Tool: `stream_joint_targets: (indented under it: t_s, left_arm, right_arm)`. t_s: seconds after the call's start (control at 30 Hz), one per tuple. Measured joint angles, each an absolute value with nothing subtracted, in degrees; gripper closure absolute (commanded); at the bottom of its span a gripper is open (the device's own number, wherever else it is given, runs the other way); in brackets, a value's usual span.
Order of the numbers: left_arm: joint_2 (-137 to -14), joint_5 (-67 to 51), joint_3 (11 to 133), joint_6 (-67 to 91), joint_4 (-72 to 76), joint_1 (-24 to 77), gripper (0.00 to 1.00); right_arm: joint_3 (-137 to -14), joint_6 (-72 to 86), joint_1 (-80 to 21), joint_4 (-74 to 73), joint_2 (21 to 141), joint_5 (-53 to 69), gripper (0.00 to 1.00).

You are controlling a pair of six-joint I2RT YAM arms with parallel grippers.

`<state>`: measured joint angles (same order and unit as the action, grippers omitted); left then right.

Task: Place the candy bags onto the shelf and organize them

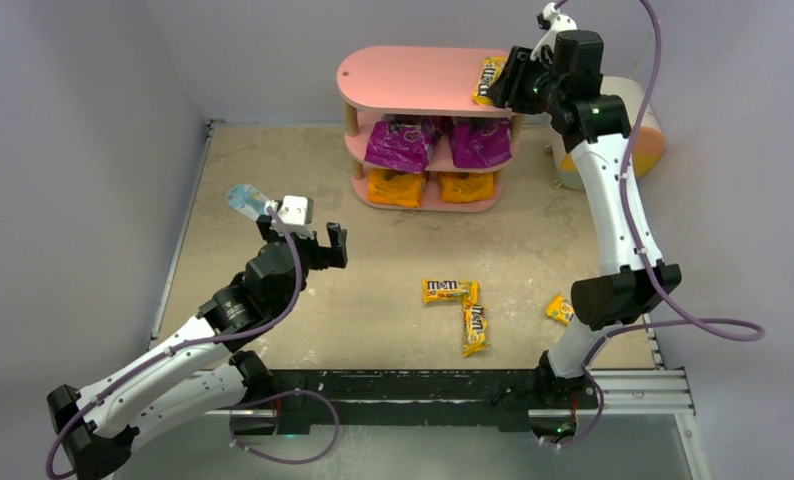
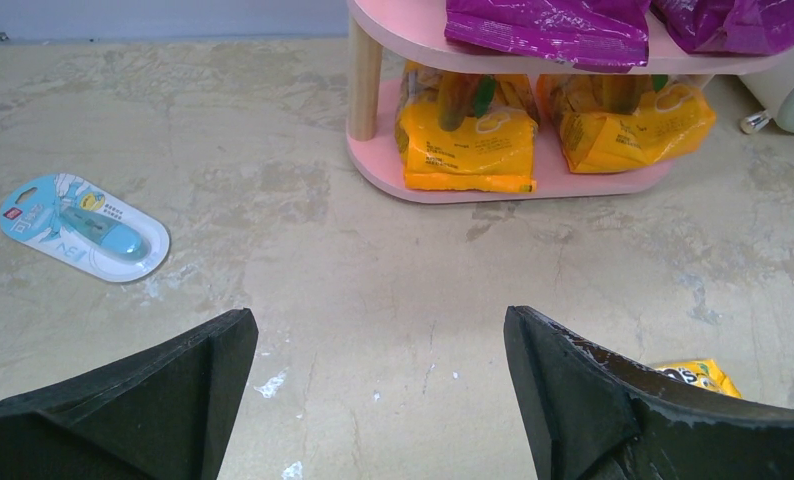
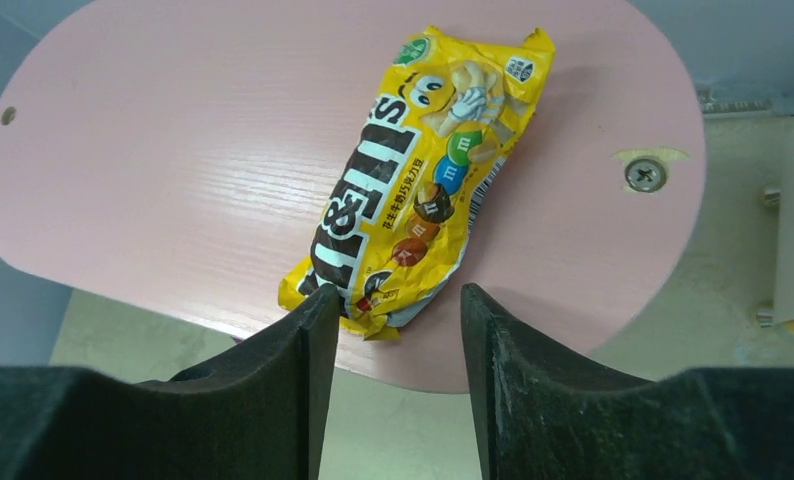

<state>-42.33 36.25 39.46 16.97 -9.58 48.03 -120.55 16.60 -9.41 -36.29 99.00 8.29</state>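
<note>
Right gripper [image 3: 400,300]: half parted over the top board of the shelf [image 1: 413,75]; its fingers stand either side of the near end of the yellow M&M's packet [image 3: 423,170] and, as far as the wrist view shows, do not pinch it.
Yellow M&M's packet: lies flat and slanted near the right end of the top board; it looks set down.
Left gripper [image 2: 378,325]: spread wide and holding nothing, it hovers above the surface [image 1: 533,230], left of the shelf's front.
Middle board: left magenta bag [image 1: 401,143] and right magenta bag [image 1: 481,140] sit side by side.
Bottom board: left orange bag [image 1: 395,187] and right orange bag [image 1: 466,186] sit side by side.
Left on the surface: first loose packet [image 1: 447,290] touches second loose packet [image 1: 475,328] near the middle; third loose packet [image 1: 559,308] lies beside the right arm.
Progress: five of eight bags appear shelved, so well past halfway.
Remaining: probably the three loose yellow packets go up beside the one on top, which may also need straightening.
Not counted: blue-white packet [image 2: 83,227], which lies on the surface far left.
</note>
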Motion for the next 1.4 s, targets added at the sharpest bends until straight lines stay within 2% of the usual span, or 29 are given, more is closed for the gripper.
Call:
stream_joint_targets:
  t_s: [0.1, 0.23, 0.6, 0.93, 1.03, 1.17, 1.27, 1.37, 1.4]
  left_arm:
    - [-42.3, 36.2, 39.5, 17.0, -9.6, 48.0, 0.0]
    - [-42.4, 36.2, 39.5, 17.0, -9.6, 48.0, 0.0]
    - [-42.8, 36.2, 39.5, 17.0, -9.6, 48.0, 0.0]
    - [-42.8, 36.0, 39.5, 17.0, -9.6, 48.0, 0.0]
    - [-42.8, 35.8, 39.5, 17.0, -9.6, 48.0, 0.0]
    - [-42.8, 35.0, 39.5, 17.2, -9.6, 48.0, 0.0]
    - [-42.8, 34.7, 39.5, 18.2, -9.8, 48.0, 0.0]
    - [-42.6, 34.0, 39.5, 19.7, -10.2, 48.0, 0.0]
    - [-42.5, 33.6, 39.5, 20.3, -10.3, 48.0, 0.0]
  right_arm:
    - [-120.6, 16.2, -9.7, -36.7, 99.0, 5.8, 0.6]
    - [-120.6, 15.8, -9.7, -36.9, 98.9, 2.9, 0.64]
    - [-120.5, 14.0, -9.7, -37.2, 98.8, 0.1, 0.65]
    - [-119.1, 13.4, -9.6, -37.4, 97.3, 3.9, 0.61]
    - [-117.7, 13.4, -9.6, -37.7, 95.6, 4.0, 0.56]
    - [-113.2, 13.5, -9.6, -37.2, 90.7, 3.3, 0.44]
    - [-103.9, 13.8, -9.6, -34.4, 83.1, 2.3, 0.28]
    - [-86.6, 14.5, -9.6, -28.4, 69.6, 2.1, 0.05]
    - [-81.8, 15.0, -9.6, -27.9, 65.4, 2.2, 0.02]
